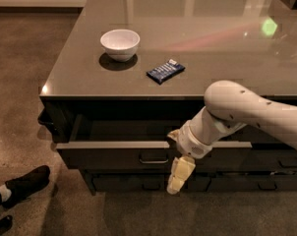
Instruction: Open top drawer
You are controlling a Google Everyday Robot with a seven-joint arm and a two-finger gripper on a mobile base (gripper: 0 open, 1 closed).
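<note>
The top drawer (114, 154) is a wide dark charcoal drawer under the counter's front edge. It stands pulled out, and its shallow inside shows behind the front panel. Its small loop handle (154, 159) sits at the centre of the front. My gripper (178, 173) hangs just right of the handle, astride the drawer front, with the cream fingers (180, 175) pointing down. The white arm (247, 112) reaches in from the right and hides part of the drawer's rim.
A white bowl (120, 44) and a dark blue snack packet (165, 71) lie on the grey counter top (197, 43). Lower drawers with like handles (148, 183) sit below. A person's dark shoe (25, 183) rests on the floor at lower left.
</note>
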